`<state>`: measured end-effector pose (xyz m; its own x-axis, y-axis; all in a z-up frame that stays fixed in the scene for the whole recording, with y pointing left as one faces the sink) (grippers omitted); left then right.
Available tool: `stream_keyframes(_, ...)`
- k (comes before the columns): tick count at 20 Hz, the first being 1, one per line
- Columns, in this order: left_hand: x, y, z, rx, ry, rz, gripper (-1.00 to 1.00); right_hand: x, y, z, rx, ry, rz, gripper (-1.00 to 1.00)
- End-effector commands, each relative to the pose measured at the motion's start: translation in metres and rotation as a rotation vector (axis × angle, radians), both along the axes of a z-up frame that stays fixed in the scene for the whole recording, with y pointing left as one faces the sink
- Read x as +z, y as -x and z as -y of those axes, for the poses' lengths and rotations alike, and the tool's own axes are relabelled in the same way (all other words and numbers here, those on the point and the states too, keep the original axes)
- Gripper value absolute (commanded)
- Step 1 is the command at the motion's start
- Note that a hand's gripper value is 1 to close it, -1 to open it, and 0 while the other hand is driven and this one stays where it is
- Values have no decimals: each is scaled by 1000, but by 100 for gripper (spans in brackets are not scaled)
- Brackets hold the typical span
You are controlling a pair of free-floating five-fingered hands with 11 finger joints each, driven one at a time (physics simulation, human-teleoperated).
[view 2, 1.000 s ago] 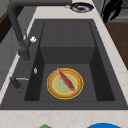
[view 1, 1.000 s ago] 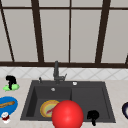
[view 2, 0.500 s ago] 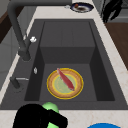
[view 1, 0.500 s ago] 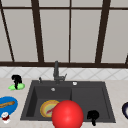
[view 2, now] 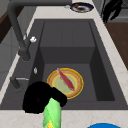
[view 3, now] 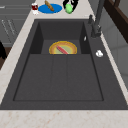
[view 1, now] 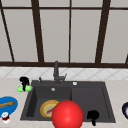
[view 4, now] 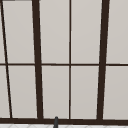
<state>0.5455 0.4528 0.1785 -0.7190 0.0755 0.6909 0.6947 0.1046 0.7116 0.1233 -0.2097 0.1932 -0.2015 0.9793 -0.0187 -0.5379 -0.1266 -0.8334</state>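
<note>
My left hand is holding the green thing up in the air at the sink's left edge, fingers curled round its top as far as I can tell. So I'd call this the carry step, and next it goes on over the basin. My right hand hangs by the sink's front right edge.

Front view: faces sink head-on from bench front, slightly raised, window behind; red ball very near lens.
Left side view: close, high, looks along sink from left end, tap at picture's left.
Right side view: same from right end, tap at picture's right.
Upper view: level, faces window above sink, tap tip at bottom edge.
Shared: plate in basin seen in front and both side views; window and tap in front and upper views.
</note>
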Motion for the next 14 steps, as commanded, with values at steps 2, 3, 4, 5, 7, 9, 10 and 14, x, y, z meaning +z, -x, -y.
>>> stream_keyframes(2,-8,0,39,0,-38,17,100,0,0,0,0,0,0,0)
stream_keyframes(3,-10,0,47,1,-39,18,100,0,0,0,0,0,0,0)
stream_keyframes(4,-12,0,55,1,-40,18,100,0,0,0,0,0,0,0)
stream_keyframes(5,-14,0,63,1,-41,20,100,0,0,0,0,0,0,0)
stream_keyframes(7,-18,0,79,2,-46,21,100,0,0,0,0,0,0,0)
stream_keyframes(9,-23,0,94,3,-51,16,100,0,0,0,0,0,0,0)
stream_keyframes(10,-25,-1,102,3,-54,14,100,0,0,0,0,0,0,0)
stream_keyframes(14,-37,-1,134,4,-66,12,100,0,0,0,0,0,0,0)
